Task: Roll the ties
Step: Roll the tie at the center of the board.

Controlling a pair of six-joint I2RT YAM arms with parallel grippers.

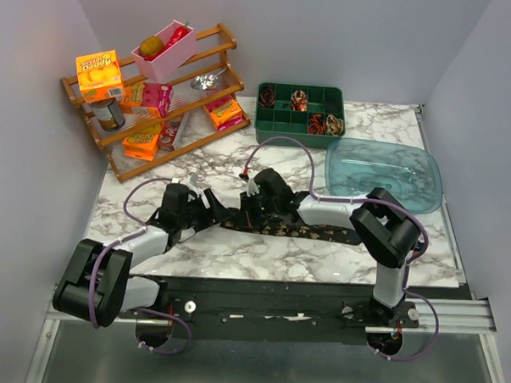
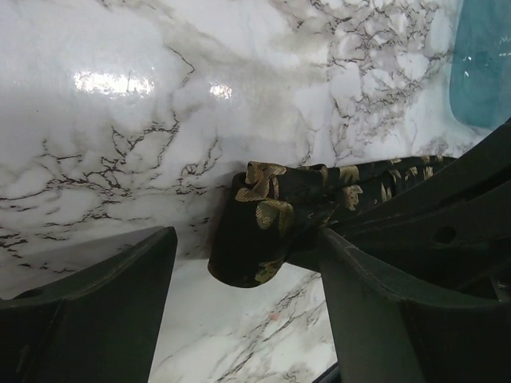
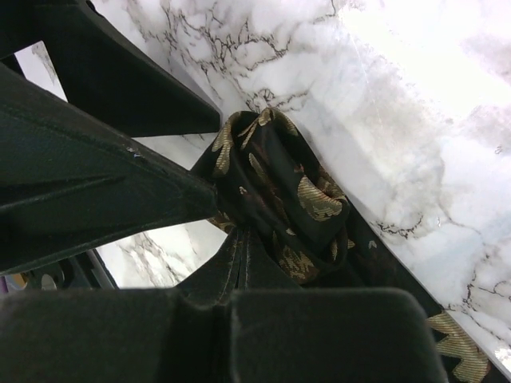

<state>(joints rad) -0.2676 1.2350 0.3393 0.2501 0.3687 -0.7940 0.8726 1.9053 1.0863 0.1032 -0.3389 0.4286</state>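
**Q:** Left wrist view first: where's the tie (image 2: 267, 211)?
**A:** Its folded end lies between the left gripper (image 2: 243, 239), whose fingers are spread wide, close against one of them.
**Q:** And the right gripper (image 3: 227, 239)?
**A:** Clenched on the tie just behind that fold.
**Q:** Surface?
**A:** White marble table (image 1: 269, 262), with plain grey walls (image 1: 330, 42) around it.

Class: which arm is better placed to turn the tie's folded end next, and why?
Probably right: the right hand pinches the tie at its fold; the left hand sits open around it, gripping nothing.
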